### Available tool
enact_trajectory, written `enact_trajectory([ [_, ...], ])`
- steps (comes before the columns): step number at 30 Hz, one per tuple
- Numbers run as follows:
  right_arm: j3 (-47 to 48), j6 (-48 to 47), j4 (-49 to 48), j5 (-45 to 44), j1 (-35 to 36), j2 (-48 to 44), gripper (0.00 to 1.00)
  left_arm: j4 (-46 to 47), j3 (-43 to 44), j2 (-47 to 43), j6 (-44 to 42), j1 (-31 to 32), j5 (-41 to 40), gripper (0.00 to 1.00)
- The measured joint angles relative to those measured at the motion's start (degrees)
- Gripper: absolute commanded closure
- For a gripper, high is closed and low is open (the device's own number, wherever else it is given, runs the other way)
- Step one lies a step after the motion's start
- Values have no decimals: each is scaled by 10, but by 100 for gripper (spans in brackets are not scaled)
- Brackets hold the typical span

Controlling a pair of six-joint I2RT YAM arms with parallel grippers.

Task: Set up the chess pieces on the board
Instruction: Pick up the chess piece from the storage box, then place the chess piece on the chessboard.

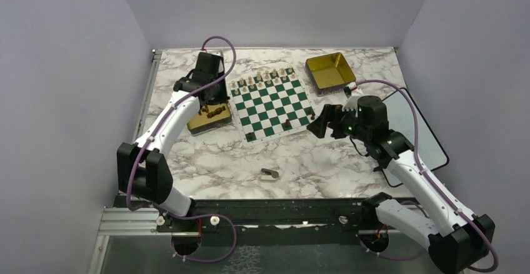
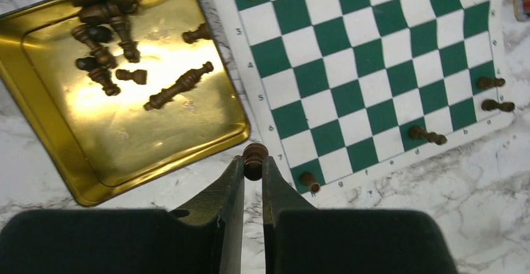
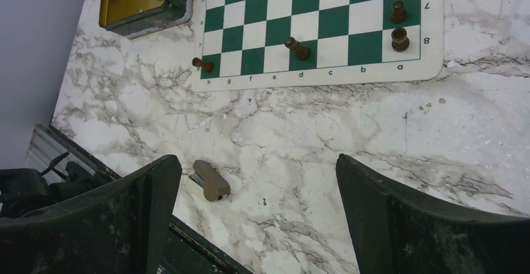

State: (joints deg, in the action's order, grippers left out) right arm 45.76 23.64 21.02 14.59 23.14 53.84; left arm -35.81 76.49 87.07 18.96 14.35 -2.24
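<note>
Pinches one chess piece [image 2: 255, 155] in left gripper [image 2: 253, 166], right gripper [image 3: 254, 161] agape; only four dark ones on board [image 2: 375, 67], most in tin [image 2: 144, 142].

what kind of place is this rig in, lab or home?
Likely a lab robot cell, not a home: plain walls box in a marble-print table, the left arm and right arm sit on a metal rail at its near edge, with a board staged.
</note>
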Motion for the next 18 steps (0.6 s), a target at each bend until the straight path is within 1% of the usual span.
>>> enact_trajectory([
  [5,0,-8,13,-13,0,-10,0,-12,13,0,3,71,-17,89],
  [9,-1,-12,18,-16,0,-10,0,-12,19,12,3,115,-39,89],
  [18,-14,-14,24,-16,0,-14,0,-13,19,83,12,163,-81,89],
])
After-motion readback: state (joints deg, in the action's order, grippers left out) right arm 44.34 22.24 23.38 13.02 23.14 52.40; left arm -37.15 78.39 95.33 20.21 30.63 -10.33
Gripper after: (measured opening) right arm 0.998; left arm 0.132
